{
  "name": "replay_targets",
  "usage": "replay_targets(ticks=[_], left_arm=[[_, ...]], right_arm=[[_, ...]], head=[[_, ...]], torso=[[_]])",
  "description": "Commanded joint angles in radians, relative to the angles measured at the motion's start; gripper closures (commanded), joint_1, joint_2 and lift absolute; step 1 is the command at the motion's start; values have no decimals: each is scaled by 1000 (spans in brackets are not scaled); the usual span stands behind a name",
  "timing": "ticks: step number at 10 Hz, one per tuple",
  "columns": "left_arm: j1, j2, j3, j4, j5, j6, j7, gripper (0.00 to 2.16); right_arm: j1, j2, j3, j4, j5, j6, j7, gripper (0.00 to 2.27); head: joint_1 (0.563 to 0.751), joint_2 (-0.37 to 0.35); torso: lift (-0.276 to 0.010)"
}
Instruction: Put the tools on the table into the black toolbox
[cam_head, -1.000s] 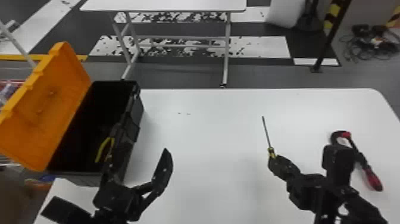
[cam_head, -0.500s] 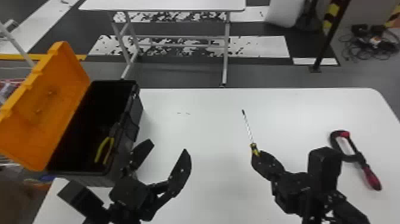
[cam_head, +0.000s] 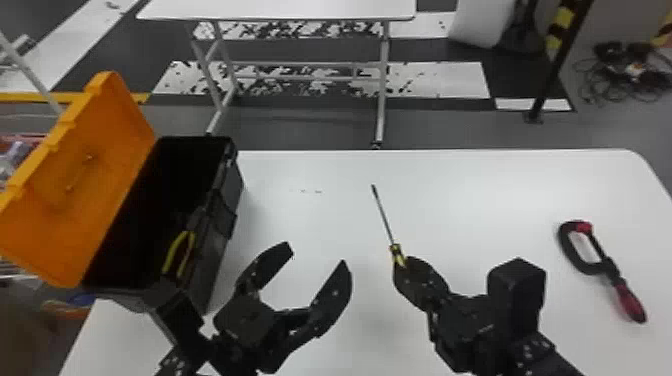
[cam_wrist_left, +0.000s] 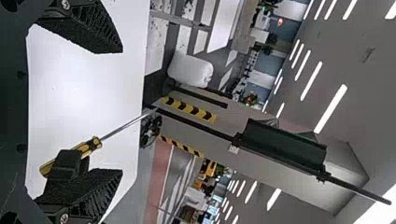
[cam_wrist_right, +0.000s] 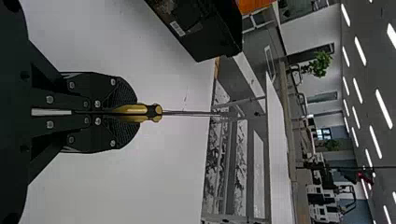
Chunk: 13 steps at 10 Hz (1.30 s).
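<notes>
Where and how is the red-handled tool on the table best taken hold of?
Probably by its red handle, from straight above, closing across its length: it lies flat, and the handle is slim and straight, pointing toward the robot, while the far end widens into an open loop.

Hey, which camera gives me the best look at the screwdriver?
The right wrist view: the screwdriver is close up there, its handle pinched in the right gripper. The left wrist view shows the shaft and a partly covered handle; the head view shows it smaller, from above, over the table.
</notes>
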<state>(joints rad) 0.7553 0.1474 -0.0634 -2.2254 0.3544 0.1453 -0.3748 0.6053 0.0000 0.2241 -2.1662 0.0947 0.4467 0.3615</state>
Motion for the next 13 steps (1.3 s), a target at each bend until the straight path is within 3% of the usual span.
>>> replay_targets(ticks=[1,4,6,13], left_arm=[[-27,-2,5,-8,38,103,-12,80],[-65,-8,22,-37,66,228,-27,93],[-114,-8,60,-54,144,382,-39,97],[-169,-9,73,-53,184,508,-39,137]], right_arm=[[19,1,40,-24,42,-15,1,2240],[44,-2,83,-38,80,-49,13,2240],[56,-23,106,-37,86,-82,17,2240],[63,-35,149,-44,99,-107,25,2240]], head=[[695,115],[695,142],[695,157],[695,194]], torso=[[-75],[-75],[-75],[-75]])
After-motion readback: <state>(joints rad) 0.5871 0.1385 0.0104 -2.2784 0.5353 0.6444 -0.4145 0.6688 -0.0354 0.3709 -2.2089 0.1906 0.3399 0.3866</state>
